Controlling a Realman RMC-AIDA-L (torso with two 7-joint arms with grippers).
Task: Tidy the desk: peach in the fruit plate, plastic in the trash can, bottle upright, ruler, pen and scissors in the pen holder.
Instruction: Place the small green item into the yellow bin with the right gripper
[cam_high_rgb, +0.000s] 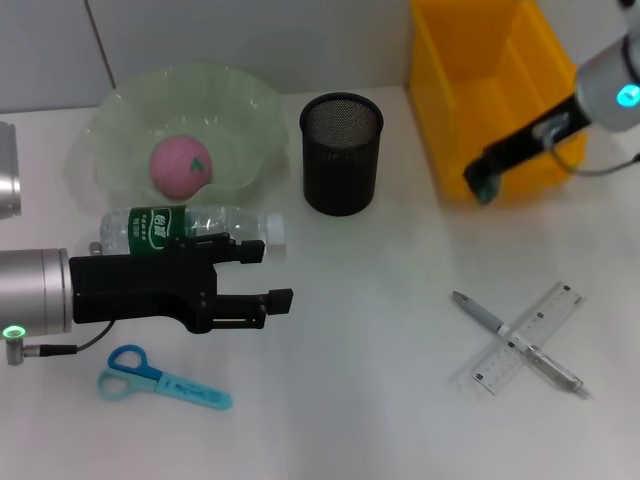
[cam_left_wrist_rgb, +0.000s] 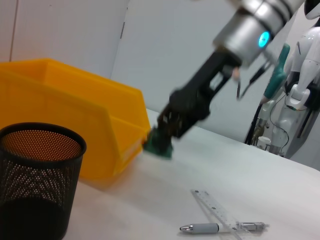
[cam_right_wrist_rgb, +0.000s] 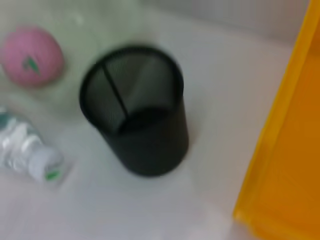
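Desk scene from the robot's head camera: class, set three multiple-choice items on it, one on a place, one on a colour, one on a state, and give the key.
1. Where is the peach?
A. in the green fruit plate
B. in the yellow bin
C. beside the scissors

2. What colour is the mesh pen holder?
A. yellow
B. black
C. blue

3. How does the water bottle stand?
A. upright
B. lying on its side
C. inside the pen holder

Key: 1 A, the pink fruit sits inside the plate. 2 B, the mesh cup is black in all three views. 3 B, the bottle lies flat by the plate, cap towards the pen holder, with the left tool open just in front of it.
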